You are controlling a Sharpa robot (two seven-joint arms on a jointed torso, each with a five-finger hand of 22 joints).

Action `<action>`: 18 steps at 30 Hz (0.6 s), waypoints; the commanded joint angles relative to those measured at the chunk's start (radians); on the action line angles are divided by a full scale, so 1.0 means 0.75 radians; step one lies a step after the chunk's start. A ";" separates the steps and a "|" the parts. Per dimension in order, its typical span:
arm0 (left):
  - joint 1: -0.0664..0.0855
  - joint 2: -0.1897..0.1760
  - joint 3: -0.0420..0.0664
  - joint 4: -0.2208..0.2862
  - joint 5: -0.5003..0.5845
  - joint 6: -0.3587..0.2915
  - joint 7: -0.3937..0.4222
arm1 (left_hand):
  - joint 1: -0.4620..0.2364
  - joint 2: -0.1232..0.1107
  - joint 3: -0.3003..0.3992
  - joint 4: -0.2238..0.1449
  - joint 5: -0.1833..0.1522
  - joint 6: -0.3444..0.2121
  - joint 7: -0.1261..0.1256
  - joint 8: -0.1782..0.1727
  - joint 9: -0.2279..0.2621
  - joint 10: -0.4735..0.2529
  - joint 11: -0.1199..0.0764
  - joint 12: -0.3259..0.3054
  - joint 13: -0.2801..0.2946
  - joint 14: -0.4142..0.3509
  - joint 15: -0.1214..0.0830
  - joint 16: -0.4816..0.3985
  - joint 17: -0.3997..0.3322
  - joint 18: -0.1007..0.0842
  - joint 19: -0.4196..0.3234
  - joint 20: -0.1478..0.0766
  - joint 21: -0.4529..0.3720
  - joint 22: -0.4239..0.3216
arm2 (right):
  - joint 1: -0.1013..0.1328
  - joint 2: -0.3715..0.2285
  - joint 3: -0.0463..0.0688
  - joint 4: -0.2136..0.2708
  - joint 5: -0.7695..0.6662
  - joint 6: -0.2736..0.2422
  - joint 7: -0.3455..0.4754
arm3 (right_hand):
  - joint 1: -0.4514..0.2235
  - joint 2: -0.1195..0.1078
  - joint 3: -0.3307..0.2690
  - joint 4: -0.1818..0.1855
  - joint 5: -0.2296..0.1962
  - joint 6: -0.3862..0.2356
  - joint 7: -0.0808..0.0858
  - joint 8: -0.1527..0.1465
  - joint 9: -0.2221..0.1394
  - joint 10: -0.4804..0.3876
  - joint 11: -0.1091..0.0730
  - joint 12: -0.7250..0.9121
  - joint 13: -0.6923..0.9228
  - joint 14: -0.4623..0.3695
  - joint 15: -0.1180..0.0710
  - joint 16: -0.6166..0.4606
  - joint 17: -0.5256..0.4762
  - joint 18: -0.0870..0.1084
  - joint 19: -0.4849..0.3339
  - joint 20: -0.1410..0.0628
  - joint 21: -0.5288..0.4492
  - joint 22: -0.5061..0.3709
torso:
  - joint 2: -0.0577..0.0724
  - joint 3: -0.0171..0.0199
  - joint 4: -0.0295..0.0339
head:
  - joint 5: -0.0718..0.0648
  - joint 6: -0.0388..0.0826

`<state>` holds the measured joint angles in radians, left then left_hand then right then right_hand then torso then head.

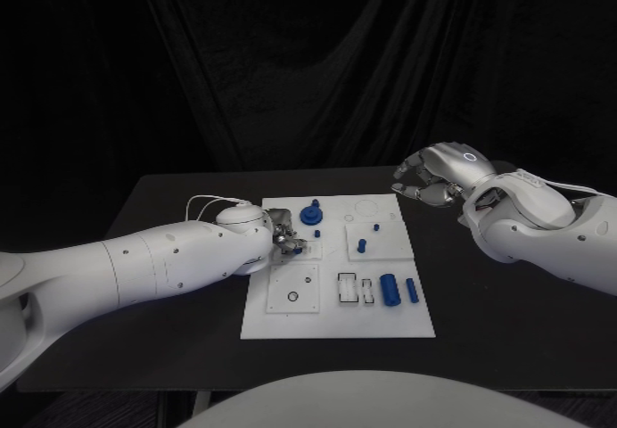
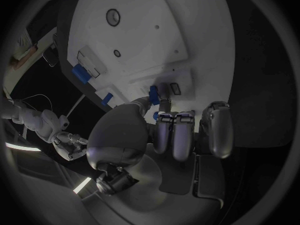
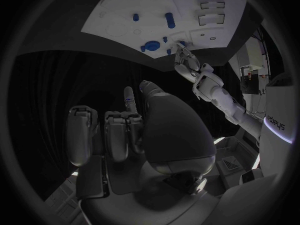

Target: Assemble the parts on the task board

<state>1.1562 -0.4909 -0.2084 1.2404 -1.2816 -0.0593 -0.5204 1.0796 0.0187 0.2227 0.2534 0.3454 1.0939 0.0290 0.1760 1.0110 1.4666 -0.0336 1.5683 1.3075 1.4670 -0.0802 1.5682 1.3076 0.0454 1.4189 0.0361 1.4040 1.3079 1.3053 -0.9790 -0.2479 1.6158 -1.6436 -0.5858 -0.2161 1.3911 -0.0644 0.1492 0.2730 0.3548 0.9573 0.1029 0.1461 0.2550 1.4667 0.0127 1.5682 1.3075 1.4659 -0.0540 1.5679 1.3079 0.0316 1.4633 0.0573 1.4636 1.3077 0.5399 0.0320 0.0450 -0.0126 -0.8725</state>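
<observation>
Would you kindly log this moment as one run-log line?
left hand: pinching small blue part over task board | right hand: curled, off board

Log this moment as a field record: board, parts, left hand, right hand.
board: white task board in the middle of the black table
parts: blue pieces on the board, among them a round knob-like one at the far side and two cylinders lying at the near right
left hand: left hand over the board's left side, pinching a small blue part
right hand: right hand raised beyond the board's far right corner, fingers curled, holding nothing
</observation>
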 commanded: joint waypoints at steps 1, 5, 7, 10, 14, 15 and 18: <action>-0.007 0.002 -0.002 -0.001 0.002 -0.024 0.051 | 0.016 -0.001 0.006 -0.011 0.008 0.011 -0.004 0.008 0.005 0.139 -0.006 0.003 0.351 0.138 -0.003 0.004 0.351 0.019 -0.001 -0.005 -0.006 0.099 | -0.003 0.000 0.001 -0.001 0.001 0.011 -0.027 | 0.008 -0.001 0.008 0.002 0.006 0.008 0.001 -0.005 -0.002 0.139 0.009 0.003 0.351 0.140 0.011 0.004 0.351 -0.004 0.071 0.008 -0.007 0.300 | 0.000 -0.0001 -0.0009 | 0.002 0.000; -0.007 0.003 -0.002 -0.003 0.002 -0.028 0.058 | 0.031 -0.004 0.012 -0.021 0.012 0.015 -0.006 0.010 0.008 0.139 -0.007 0.003 0.351 0.138 -0.005 0.004 0.351 0.020 -0.001 -0.007 -0.007 0.100 | -0.004 0.001 0.001 -0.001 0.003 0.014 -0.027 | 0.010 -0.001 0.009 0.001 0.009 0.008 0.001 -0.006 -0.002 0.139 0.009 0.003 0.351 0.140 0.011 0.004 0.351 -0.003 0.071 0.008 -0.008 0.300 | -0.001 0.0008 -0.0005 | 0.003 0.000; -0.007 0.004 -0.002 -0.004 0.002 -0.028 0.059 | 0.031 -0.004 0.012 -0.021 0.012 0.015 -0.006 0.010 0.008 0.139 -0.007 0.003 0.351 0.138 -0.005 0.004 0.351 0.020 -0.001 -0.007 -0.007 0.100 | -0.004 0.001 0.001 -0.001 0.003 0.014 -0.028 | 0.010 -0.001 0.009 0.001 0.009 0.008 0.001 -0.006 -0.002 0.139 0.009 0.003 0.351 0.140 0.011 0.004 0.351 -0.003 0.071 0.008 -0.008 0.300 | 0.000 0.0007 -0.0004 | 0.003 0.000; -0.007 0.004 -0.002 -0.007 0.002 -0.032 0.061 | 0.037 -0.004 0.015 -0.024 0.015 0.016 -0.007 0.010 0.009 0.139 -0.008 0.003 0.351 0.138 -0.005 0.004 0.351 0.020 -0.001 -0.008 -0.007 0.100 | -0.004 0.001 0.001 -0.001 0.004 0.016 -0.029 | 0.010 -0.001 0.009 0.001 0.009 0.008 0.001 -0.006 -0.002 0.139 0.009 0.003 0.351 0.140 0.011 0.004 0.351 -0.003 0.071 0.008 -0.008 0.300 | 0.000 0.0007 -0.0004 | 0.003 0.000; -0.007 0.004 -0.002 -0.008 0.002 -0.043 0.064 | 0.041 -0.003 0.019 -0.025 0.021 0.017 -0.008 0.011 0.011 0.139 -0.009 0.003 0.351 0.138 -0.006 0.004 0.351 0.020 -0.002 -0.008 -0.008 0.099 | -0.004 0.000 0.001 0.000 0.004 0.018 -0.032 | 0.012 -0.001 0.011 0.000 0.012 0.009 0.001 -0.006 -0.003 0.139 0.009 0.003 0.351 0.140 0.011 0.004 0.351 -0.003 0.070 0.008 -0.008 0.300 | 0.000 0.0005 -0.0012 | 0.004 0.000; -0.007 0.004 -0.002 -0.008 0.002 -0.045 0.065 | 0.041 -0.003 0.019 -0.025 0.021 0.017 -0.008 0.011 0.011 0.139 -0.009 0.003 0.351 0.138 -0.006 0.004 0.351 0.020 -0.002 -0.008 -0.008 0.099 | -0.004 0.000 0.001 0.000 0.004 0.018 -0.033 | 0.012 -0.001 0.011 0.000 0.012 0.009 0.001 -0.006 -0.003 0.139 0.009 0.003 0.351 0.140 0.011 0.004 0.351 -0.003 0.070 0.008 -0.008 0.300 | 0.001 0.0004 -0.0013 | 0.004 0.000; -0.008 0.004 -0.002 -0.007 0.002 -0.053 0.069 | 0.045 -0.001 0.023 -0.027 0.028 0.022 -0.009 0.013 0.013 0.139 -0.010 0.003 0.351 0.138 -0.007 0.004 0.351 0.019 -0.001 -0.009 -0.008 0.101 | -0.004 -0.001 0.001 0.000 0.004 0.018 -0.035 | 0.012 -0.001 0.011 0.000 0.012 0.009 0.001 -0.006 -0.003 0.139 0.009 0.003 0.351 0.140 0.011 0.004 0.351 -0.003 0.070 0.008 -0.008 0.300 | 0.000 0.0011 -0.0005 | 0.002 0.000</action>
<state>1.1535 -0.4897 -0.2098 1.2338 -1.2817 -0.0820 -0.4894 1.1026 0.0191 0.2378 0.2383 0.3619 1.1044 0.0215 0.1799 1.0187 1.4666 -0.0336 1.5683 1.3075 1.4670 -0.0803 1.5682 1.3075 0.0455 1.4189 0.0361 1.4040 1.3077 1.3050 -0.9785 -0.2479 1.6152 -1.6387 -0.5779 -0.2205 1.3910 -0.0643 0.1492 0.2730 0.3625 0.9573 0.1029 0.1461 0.2543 1.4667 0.0127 1.5682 1.3074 1.4659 -0.0540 1.5679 1.3079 0.0315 1.4634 0.0573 1.4636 1.3079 0.5400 0.0323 0.0444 -0.0094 -0.8725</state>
